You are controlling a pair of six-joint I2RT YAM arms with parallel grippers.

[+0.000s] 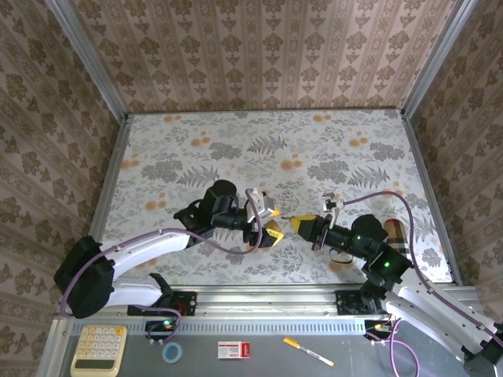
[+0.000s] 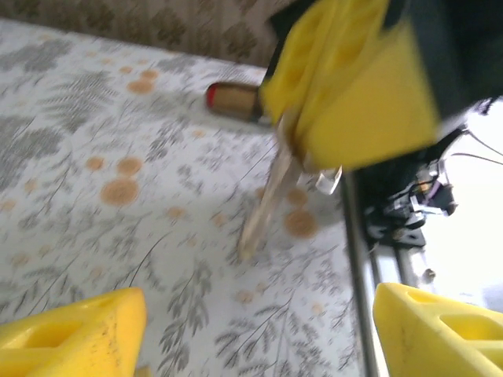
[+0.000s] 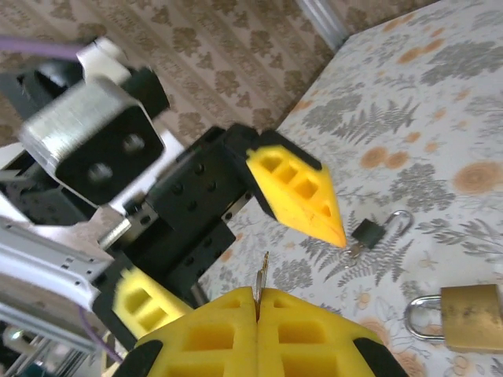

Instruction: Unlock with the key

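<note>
Above the table, left fingers: my left fingers were spread, one yellow tip above the other in the picture, over the flowered table.
Above the table, right fingers: my right fingers were pressed together, their tip pointing at the gap between the left pair, very near it.
Above the table, cylinder: a brown cylinder lay beside my right arm.
Left wrist, own fingers: my left fingers sat wide apart at the bottom corners.
Left wrist, right fingers: my right fingers hung ahead, pinching a thin silvery strip that slanted down toward the table; whether its low end touched, I couldn't tell.
Left wrist, cylinder: the brown cylinder, red at one end, lay behind.
Right wrist, own fingers: my right fingers were clamped on the thin silvery strip, seen edge-on past the tips; whether it was a key blade, I couldn't tell.
Right wrist, left fingers: my left fingers faced mine, spread.
Right wrist, small padlock: a small padlock, black squarish body with a thin silvery loop, lay on the table just past one left fingertip, gripped by neither pair.
Right wrist, padlock: the brass padlock lay flat near the small padlock, apart from it.
</note>
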